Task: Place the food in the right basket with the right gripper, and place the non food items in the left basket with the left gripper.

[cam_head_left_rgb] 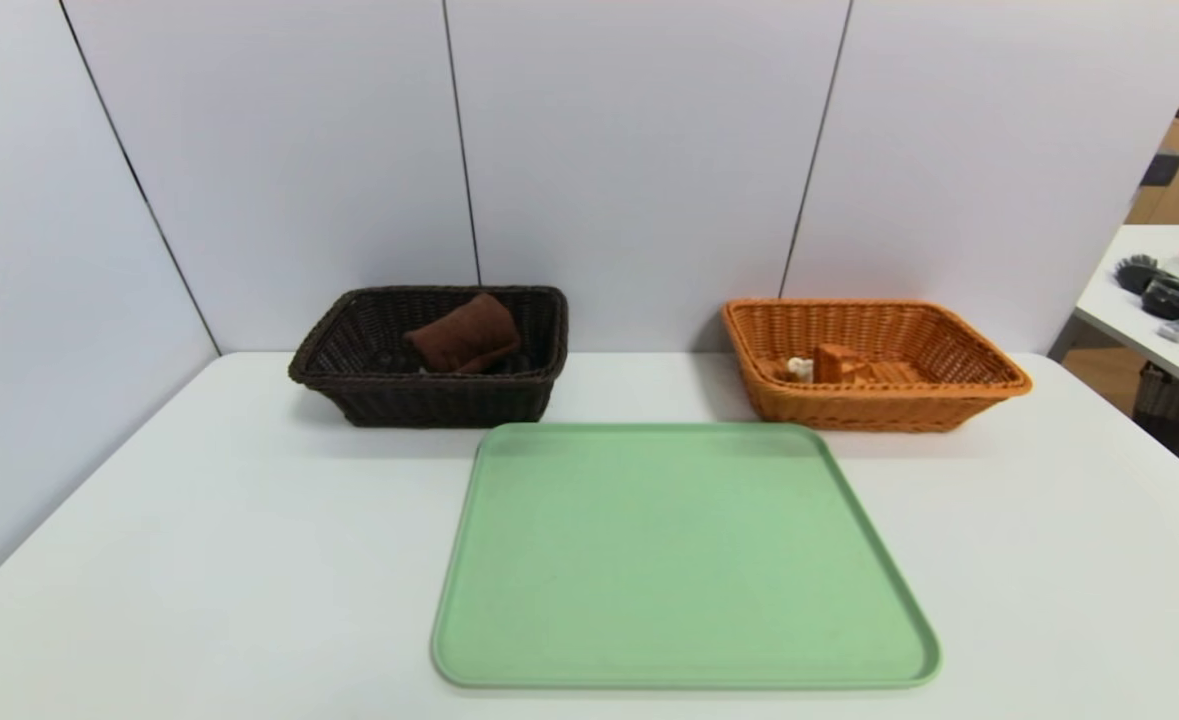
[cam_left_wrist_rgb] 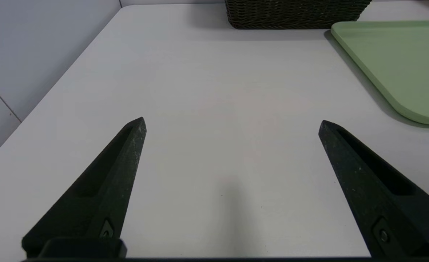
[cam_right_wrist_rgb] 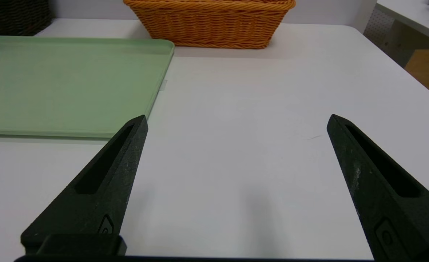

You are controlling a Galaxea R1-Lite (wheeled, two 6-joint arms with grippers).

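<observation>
Two baskets stand at the back of the white table [cam_head_left_rgb: 199, 560] in the head view, against the grey wall panels, well apart from each other. The dark basket [cam_head_left_rgb: 429, 400] on the left holds the rolled brown towel [cam_head_left_rgb: 464, 335], which leans up above the rim; the white block cannot be made out inside. The orange basket [cam_head_left_rgb: 874, 405] on the right holds the pastry [cam_head_left_rgb: 834, 365], with a bit of white cream showing at its left end. A green tray [cam_head_left_rgb: 679, 560] lies just in front of the baskets, between them, and is bare. Neither arm shows in this view. A side table [cam_head_left_rgb: 1164, 330] with clutter stands at far right.

From the left wrist, the left gripper [cam_left_wrist_rgb: 232, 123] hangs over bare table with its black fingers [cam_left_wrist_rgb: 127, 153] spread wide, holding nothing; the dark basket's base and a tray corner lie ahead.

From the right wrist, the right gripper [cam_right_wrist_rgb: 236, 122] is likewise spread wide and holds nothing, beside the tray edge, with the orange basket ahead.
</observation>
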